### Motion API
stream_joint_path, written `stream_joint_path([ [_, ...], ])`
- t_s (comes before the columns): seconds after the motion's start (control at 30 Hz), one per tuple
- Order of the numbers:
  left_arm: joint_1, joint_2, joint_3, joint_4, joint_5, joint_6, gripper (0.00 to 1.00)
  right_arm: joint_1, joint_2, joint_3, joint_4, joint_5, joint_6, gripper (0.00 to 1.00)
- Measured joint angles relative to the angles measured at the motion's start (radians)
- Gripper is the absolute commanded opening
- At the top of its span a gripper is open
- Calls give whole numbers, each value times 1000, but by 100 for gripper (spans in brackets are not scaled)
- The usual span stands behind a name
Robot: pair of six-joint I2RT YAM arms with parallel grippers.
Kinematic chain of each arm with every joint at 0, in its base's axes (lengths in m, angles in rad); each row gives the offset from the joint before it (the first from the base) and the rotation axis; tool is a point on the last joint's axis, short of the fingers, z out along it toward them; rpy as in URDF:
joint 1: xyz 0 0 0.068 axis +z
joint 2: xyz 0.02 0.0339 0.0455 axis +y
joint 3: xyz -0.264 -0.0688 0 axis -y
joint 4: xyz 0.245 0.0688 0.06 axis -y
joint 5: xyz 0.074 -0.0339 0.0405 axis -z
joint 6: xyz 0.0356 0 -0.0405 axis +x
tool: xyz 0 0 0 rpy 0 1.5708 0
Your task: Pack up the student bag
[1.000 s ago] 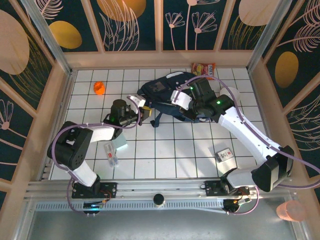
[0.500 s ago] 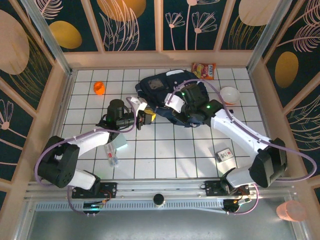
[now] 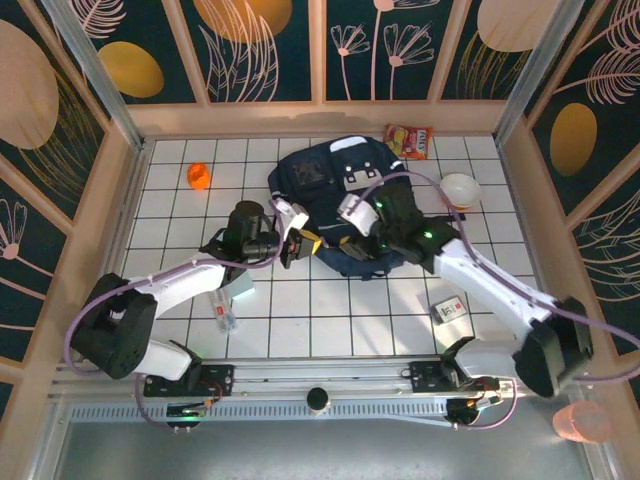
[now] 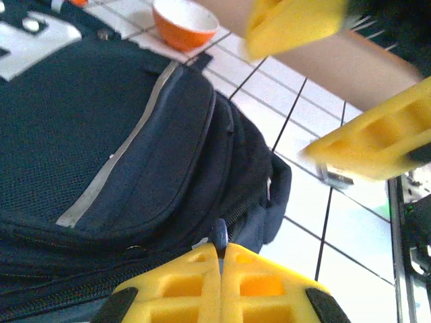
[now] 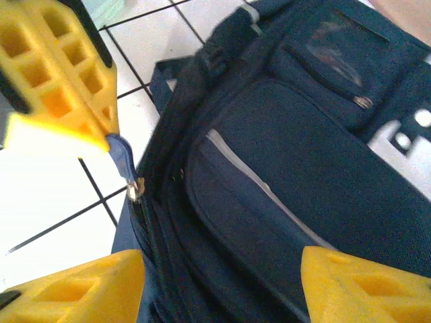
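In the middle of the white tiled bench (image 3: 290,300), toward its back, lies the large navy-blue fabric student bag (image 3: 322,178), its white buckle patch facing up. The left claw (image 4: 220,259) is pinched tight on the bag's small blue zip pull (image 4: 219,233) at the bag's near-left edge. The right claw (image 5: 219,269) hangs just over the front pocket, yellow fingers (image 5: 363,286) spread wide, gripping nothing. A small orange bowl with a white inside (image 3: 459,188) sits to the right of the bag.

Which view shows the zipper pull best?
Right wrist: the blue zipper pull shows clearly, pinched in the shut jaws of the left gripper. Left wrist shows its tip above those jaws; top view, too small to tell.
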Motion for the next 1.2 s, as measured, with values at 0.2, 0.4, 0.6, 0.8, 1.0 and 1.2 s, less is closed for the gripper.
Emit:
stream_joint_path([
  [0.2, -1, 32, -7, -43, -17, 12, 0, -11, -118, -116, -23, 53, 220, 68],
  [0.4, -1, 19, -24, -67, -24, 50, 0, -118, -152, -219, -29, 61, 712, 68],
  [0.6, -9, 13, -37, -74, -42, 84, 0, -138, -205, -321, -23, 5, 1156, 67],
  [0.8, -59, 13, -40, -61, -60, 114, 0, -109, -236, -342, 19, -72, 1358, 70],
  [1.0, -69, 13, -48, -48, -84, 127, 0, -227, -233, -447, 110, -151, 1442, 58],
  [1.2, -88, 13, -55, -43, -94, 154, 0, -237, -152, -501, 249, -185, 1487, 42],
])
